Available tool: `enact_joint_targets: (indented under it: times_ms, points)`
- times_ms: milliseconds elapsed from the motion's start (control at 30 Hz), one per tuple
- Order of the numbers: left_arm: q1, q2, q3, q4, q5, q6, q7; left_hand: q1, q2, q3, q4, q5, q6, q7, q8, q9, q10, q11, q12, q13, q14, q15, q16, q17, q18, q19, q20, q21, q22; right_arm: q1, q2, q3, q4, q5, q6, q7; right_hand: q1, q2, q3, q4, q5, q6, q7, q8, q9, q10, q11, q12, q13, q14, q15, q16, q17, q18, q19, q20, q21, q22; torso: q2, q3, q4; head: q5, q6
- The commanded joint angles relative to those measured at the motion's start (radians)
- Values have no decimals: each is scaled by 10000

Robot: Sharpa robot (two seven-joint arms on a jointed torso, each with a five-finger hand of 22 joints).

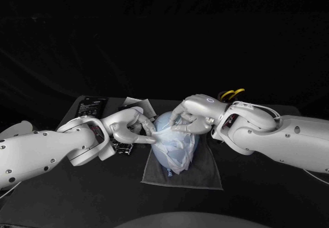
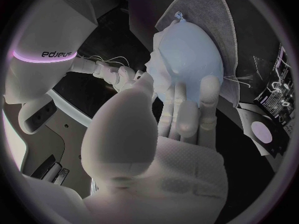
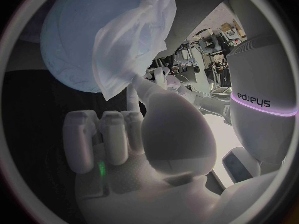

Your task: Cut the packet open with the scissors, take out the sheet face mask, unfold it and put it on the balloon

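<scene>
The balloon (image 2: 187, 59) lay between the hands, its long axis pointing away from the robot. The left hand (image 1: 131, 126) and right hand (image 1: 197, 115) each pinched the mask (image 3: 127, 45) from opposite sides.

Black table (image 1: 82, 204), its far edge fading into a dark, featureless backdrop (image 1: 164, 42)

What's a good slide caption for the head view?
Left hand and right hand hold the sheet face mask on the balloon.

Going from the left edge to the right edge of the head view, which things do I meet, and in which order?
Black packet → left hand → balloon with the sheet mask draped on it → right hand → yellow scissors handles.
</scene>
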Motion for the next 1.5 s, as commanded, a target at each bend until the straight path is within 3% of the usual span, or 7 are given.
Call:
enact_joint_targets:
  times_ms: [33, 233, 433, 667, 900, 1233, 1500]
  points:
    - [-21, 70, 5, 57, -342, -187, -220, 139, 89, -103, 5, 16, -20, 26, 72, 17, 113, -8, -84, -21, 75, 18, -27, 55, -86, -8, 4, 79, 60, -11, -5, -1, -3, -179, -77, 103, -7, 105, 83, 4, 23, 78, 5, 47, 17, 1042, -99, 35, 2627, 1041, -84, 40, 2632, -93, 969, -75, 75, 2568, -3, 5, 5, -2, -11]
    - [-30, 153, 6, 70, -200, -420, -319, 406, 343, -149, 29, 17, 65, -18, 177, 58, 297, -47, -169, -43, 188, -10, 25, 222, -104, 59, -11, 201, 204, -11, -17, -1, 27, -173, -226, 192, 77, 233, 254, -66, 25, 131, -113, 130, 51, 1042, -202, 35, 2627, 1041, -172, 40, 2632, -95, 971, -153, 81, 2570, -3, 2, 1, -1, -28]
    - [-33, 215, 12, 65, 512, -722, -242, 572, 776, -53, 58, 20, 296, -188, 319, 87, 555, -176, -197, -47, 241, -109, 39, 269, -103, 71, -76, 261, 256, -10, -34, 0, 61, -68, -568, 305, 168, 333, 469, -176, 26, 86, -82, 213, 106, 1042, -201, 35, 2627, 1041, -199, 40, 2632, -102, 983, -202, 113, 2579, -8, 0, 6, -14, -10]
    - [-34, 238, 29, 106, 1544, -868, 1, 669, 1055, 10, 43, 21, 563, -348, 430, 70, 815, -311, -268, -66, 254, -222, 19, 296, -108, 56, -168, 299, 295, -10, -66, 0, 130, 178, -1157, 479, 174, 348, 555, -221, 25, 63, -65, 263, 142, 1042, -189, 35, 2627, 1041, -190, 40, 2632, -109, 996, -208, 144, 2588, 0, -5, 16, -21, -18]
    - [-34, 208, 38, 230, 2266, -982, 185, 1476, 1242, 476, -95, 28, 825, -501, 508, 16, 1103, -469, -413, -115, 875, -379, 454, 1393, -256, 582, -316, 903, 1141, -10, -100, 1, 172, 505, -1866, 674, 165, 334, 640, -276, 25, 45, -51, 326, 186, 1042, -177, 35, 2627, 1041, -178, 40, 2632, -115, 1005, -208, 167, 2595, -4, -3, 18, -15, -12]
    - [-32, 189, 47, 284, 3463, -1129, 316, 2052, 1291, 1216, -245, 30, 988, -533, 553, -34, 1252, -527, -599, -165, 950, -443, 507, 1527, -270, 585, -400, 1002, 1228, -10, -68, 2, 92, 682, -2240, 614, 145, 319, 706, -315, 25, 28, -40, 374, 220, 1042, -168, 35, 2627, 1041, -170, 40, 2632, -116, 1008, -205, 174, 2597, 3, -1, 10, -1, 13]
    - [-29, 200, 55, 263, 3903, -1236, 271, 2222, 1030, 2088, -486, 32, 962, -371, 581, -32, 1311, -482, -785, -200, 913, -413, 478, 1491, -274, 553, -404, 1090, 1308, -10, 33, 3, -77, 737, -2063, 325, 120, 310, 770, -346, 25, 0, -27, 412, 248, 1042, -158, 35, 2627, 1041, -163, 40, 2632, -97, 974, -201, 92, 2573, 3, -1, 9, -7, 25]
